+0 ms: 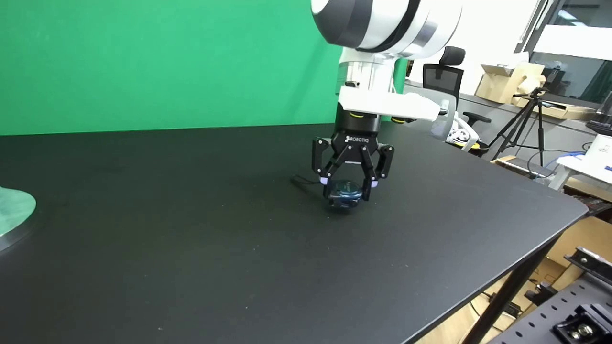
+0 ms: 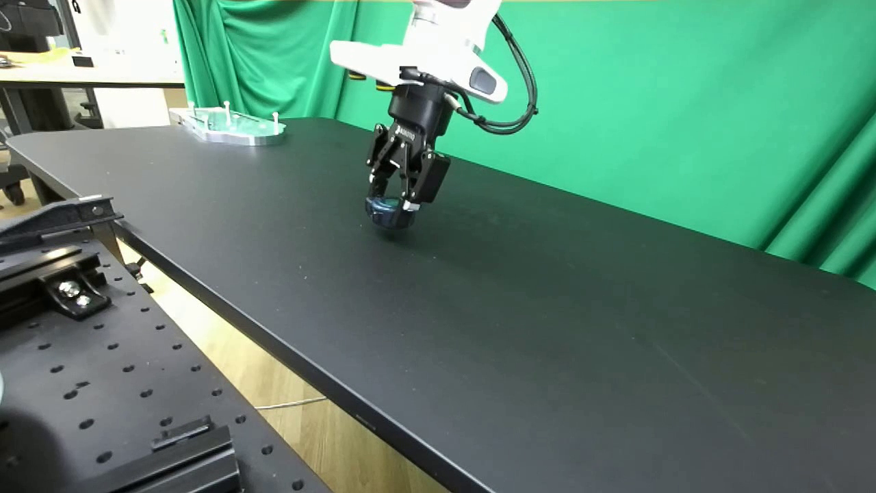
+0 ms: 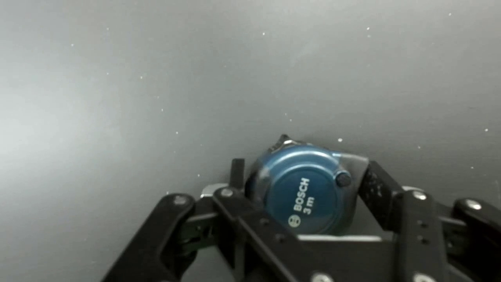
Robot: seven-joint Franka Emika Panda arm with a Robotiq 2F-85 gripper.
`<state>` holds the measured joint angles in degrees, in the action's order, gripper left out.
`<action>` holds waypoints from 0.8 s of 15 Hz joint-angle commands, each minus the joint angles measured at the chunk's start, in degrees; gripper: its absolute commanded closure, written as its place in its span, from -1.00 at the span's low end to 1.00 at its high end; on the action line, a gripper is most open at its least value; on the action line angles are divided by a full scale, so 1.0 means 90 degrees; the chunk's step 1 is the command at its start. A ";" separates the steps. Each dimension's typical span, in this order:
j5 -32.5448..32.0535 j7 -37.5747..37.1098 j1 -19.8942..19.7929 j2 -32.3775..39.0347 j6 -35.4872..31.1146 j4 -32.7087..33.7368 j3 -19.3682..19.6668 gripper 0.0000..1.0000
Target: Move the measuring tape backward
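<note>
The measuring tape is a small rounded blue and black case. It shows in the wrist view [image 3: 301, 199] with "BOSCH 3 m" on its face, and in both exterior views [image 1: 345, 191] [image 2: 383, 212]. A thin dark strap [image 1: 304, 180] sticks out to one side of it in an exterior view. My gripper [image 3: 303, 161] points down with the tape between its fingers; it also shows in both exterior views [image 1: 347, 197] [image 2: 393, 211]. The right finger in the wrist view touches the case's corner and the left finger lies against its other side. The tape's underside is at or just above the table; the gap is unclear.
The black table [image 1: 191, 248] spreads around the gripper, with a green screen [image 1: 167, 62] behind it. A clear greenish plate with short posts [image 2: 236, 130] stands at the table's far end. A perforated metal bench [image 2: 137, 383] lies beyond the near table edge.
</note>
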<state>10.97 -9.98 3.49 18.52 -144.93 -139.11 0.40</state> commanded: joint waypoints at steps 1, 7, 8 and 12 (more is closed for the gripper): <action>0.0128 -0.0217 -0.0125 -0.0232 -0.0262 -0.0325 0.0004 0.02; 0.0344 -0.0210 -0.0292 -0.0262 -0.0166 -0.0333 -0.0023 -1.00; 0.0363 -0.0201 -0.0296 -0.0337 -0.0125 -0.0324 -0.0029 -1.00; 0.0055 -0.0424 -0.0171 -0.0831 0.0003 -0.0275 0.0091 -1.00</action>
<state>13.51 -10.24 1.27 16.38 -146.82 -140.80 0.54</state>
